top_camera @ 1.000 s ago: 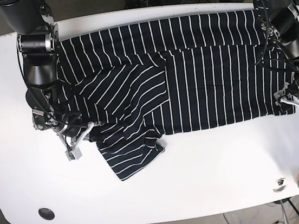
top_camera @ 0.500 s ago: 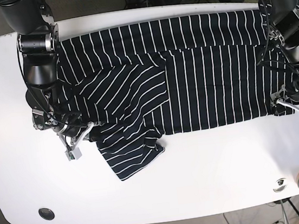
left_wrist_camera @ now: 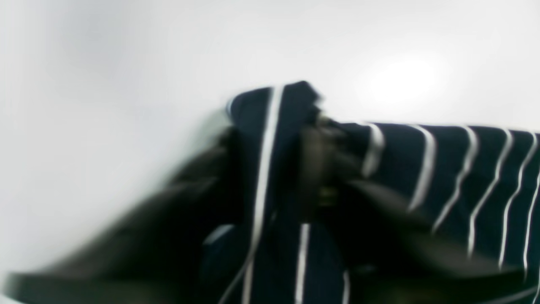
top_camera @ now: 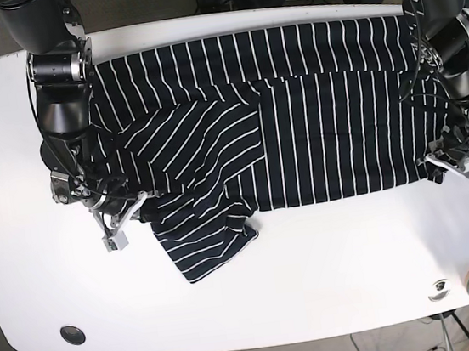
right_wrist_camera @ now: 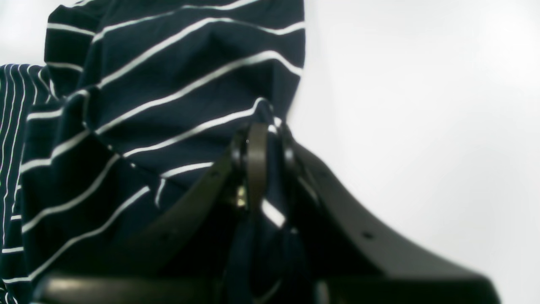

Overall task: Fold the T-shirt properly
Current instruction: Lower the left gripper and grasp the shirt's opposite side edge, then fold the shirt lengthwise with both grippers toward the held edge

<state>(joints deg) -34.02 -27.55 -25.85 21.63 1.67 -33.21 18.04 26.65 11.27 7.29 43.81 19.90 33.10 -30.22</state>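
Surface: white table [top_camera: 314,268], rounded corners.
Centre to 12 o'clock: navy white-striped T-shirt [top_camera: 313,114], spread flat; one sleeve folded toward 7 o'clock.
7 o'clock: dark round disc [top_camera: 73,335].
5 o'clock: small round fitting [top_camera: 439,287].

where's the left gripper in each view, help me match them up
Base: left gripper sits at the far right, at the T-shirt's lower right corner.
Left wrist: left gripper fills the blurred centre, jaws closing on the bunched striped corner.
Right wrist: not in it; that view shows the right gripper pinching the fabric.
Shared landmark: the T-shirt's white stripes on the white table.
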